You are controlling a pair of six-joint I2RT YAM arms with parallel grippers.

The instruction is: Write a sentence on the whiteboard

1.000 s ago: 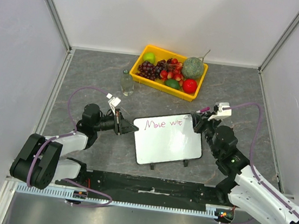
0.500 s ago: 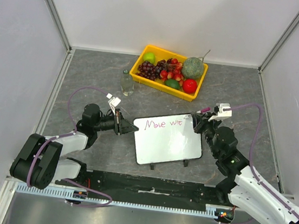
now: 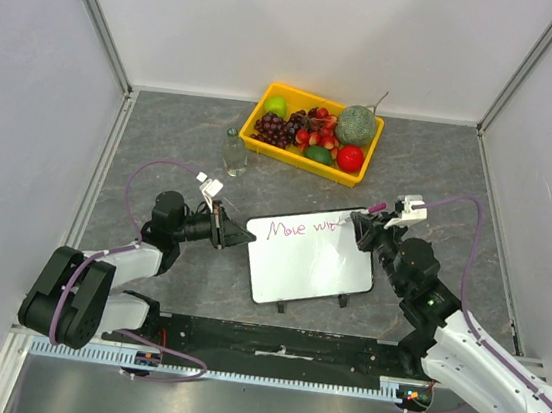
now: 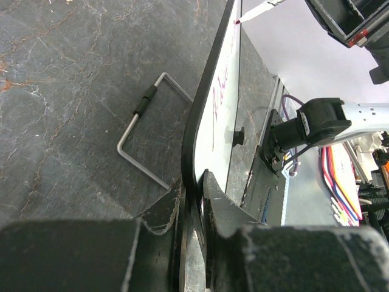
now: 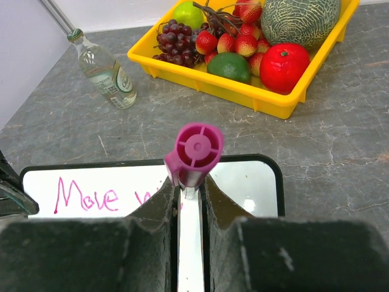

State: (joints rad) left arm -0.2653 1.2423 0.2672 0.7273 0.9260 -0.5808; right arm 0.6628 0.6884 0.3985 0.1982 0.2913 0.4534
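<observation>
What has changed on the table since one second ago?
The right end effector, shut on the magenta-capped white marker, slid slightly toward the near side, lengthening the magenta handwritten sentence on the glossy white black-rimmed whiteboard. The left end effector stays clamped on its left edge. Everything else unchanged.

A yellow plastic fruit tray (image 3: 275,152) and a clear glass bottle (image 3: 233,153) beside its left end block the grey marbled table's (image 3: 153,141) far middle. The black-rimmed white whiteboard (image 3: 309,266) fills the centre; both sides lie open.

A yellow tray (image 3: 248,141) on the grey table (image 3: 164,132) holds grapes (image 3: 274,128), strawberries (image 3: 317,131), a melon (image 3: 357,125) and a red fruit (image 3: 350,157). A clear bottle (image 3: 233,153) sits just beside its near-left corner.
</observation>
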